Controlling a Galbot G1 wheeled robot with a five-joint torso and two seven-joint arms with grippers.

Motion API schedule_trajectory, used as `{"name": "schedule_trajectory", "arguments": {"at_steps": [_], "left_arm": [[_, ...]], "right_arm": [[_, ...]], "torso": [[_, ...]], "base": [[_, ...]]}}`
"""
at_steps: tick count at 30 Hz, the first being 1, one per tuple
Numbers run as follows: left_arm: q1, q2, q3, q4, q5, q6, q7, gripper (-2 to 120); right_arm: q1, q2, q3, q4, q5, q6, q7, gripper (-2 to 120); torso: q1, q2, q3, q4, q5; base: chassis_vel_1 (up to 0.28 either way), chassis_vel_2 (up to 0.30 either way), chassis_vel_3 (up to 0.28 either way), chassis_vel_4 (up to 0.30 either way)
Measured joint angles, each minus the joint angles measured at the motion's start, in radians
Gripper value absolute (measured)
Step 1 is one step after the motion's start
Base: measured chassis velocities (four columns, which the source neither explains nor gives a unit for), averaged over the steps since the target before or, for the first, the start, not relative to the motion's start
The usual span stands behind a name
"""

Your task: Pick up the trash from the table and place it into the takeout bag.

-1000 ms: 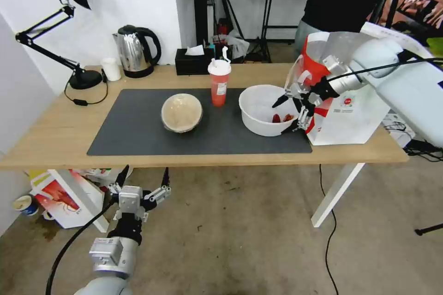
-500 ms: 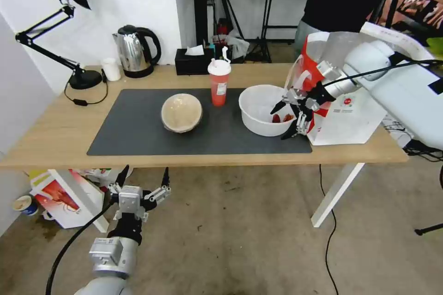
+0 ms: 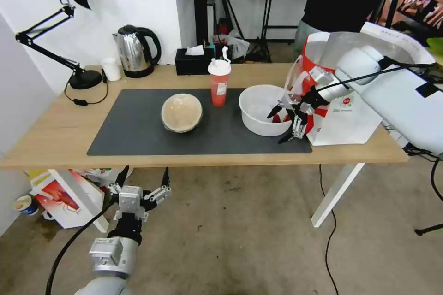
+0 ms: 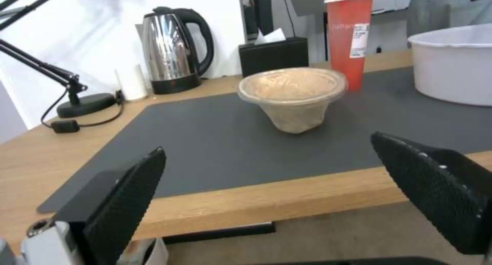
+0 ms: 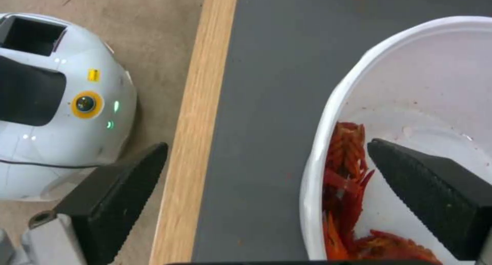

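A light-wood worktop (image 3: 55, 133) with a dark grey mat (image 3: 138, 129) stands on a stained concrete floor (image 3: 240, 239). On the mat, from left to right, sit the tan lidded bowl (image 3: 181, 112), the red cup (image 3: 218, 84) and the white bowl (image 3: 258, 113); the takeout bag (image 3: 355, 120) stands far right. The right gripper (image 3: 279, 124) straddles the white bowl's near rim, fingers apart; its wrist view shows red scraps (image 5: 348, 188) inside. The left gripper (image 3: 143, 179) hangs open below the worktop's near edge.

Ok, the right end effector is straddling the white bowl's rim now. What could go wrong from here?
1. The right end effector is open over the near rim of the white bowl; gripping one side may tip it and spill the red scraps onto the mat.
2. The takeout bag stands right beside the bowl, so lifting could catch its handles.
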Motion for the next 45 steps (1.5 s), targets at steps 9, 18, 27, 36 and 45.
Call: {"name": "schedule_trajectory", "arguments": {"at_steps": [9,18,27,36,45], "left_arm": [[0.000,0.000,0.000,0.000,0.000,0.000,0.000,100],[0.000,0.000,0.000,0.000,0.000,0.000,0.000,100],[0.000,0.000,0.000,0.000,0.000,0.000,0.000,100],[0.000,0.000,0.000,0.000,0.000,0.000,0.000,100],[0.000,0.000,0.000,0.000,0.000,0.000,0.000,100]], "right_arm": [[0.007,0.025,-0.006,-0.021,-0.020,0.004,-0.005,100],[0.015,0.045,-0.012,-0.048,-0.025,0.006,-0.017,86],[0.039,0.047,-0.017,-0.051,-0.020,0.007,-0.023,51],[0.039,0.044,-0.020,-0.047,-0.019,0.006,-0.024,22],[0.043,0.048,-0.023,-0.047,-0.018,0.005,-0.024,0]], "torso": [[0.000,0.000,0.000,0.0000,0.0000],[0.000,0.000,0.000,0.0000,0.0001],[0.000,0.000,0.000,0.0000,-0.0001],[0.000,0.000,0.000,0.0000,0.0000],[0.000,0.000,0.000,0.0001,0.0000]], "base": [[0.000,0.000,0.000,0.000],[0.000,0.000,0.000,0.000],[0.000,0.000,0.000,0.000],[0.000,0.000,0.000,0.000],[0.000,0.000,0.000,0.000]]}}
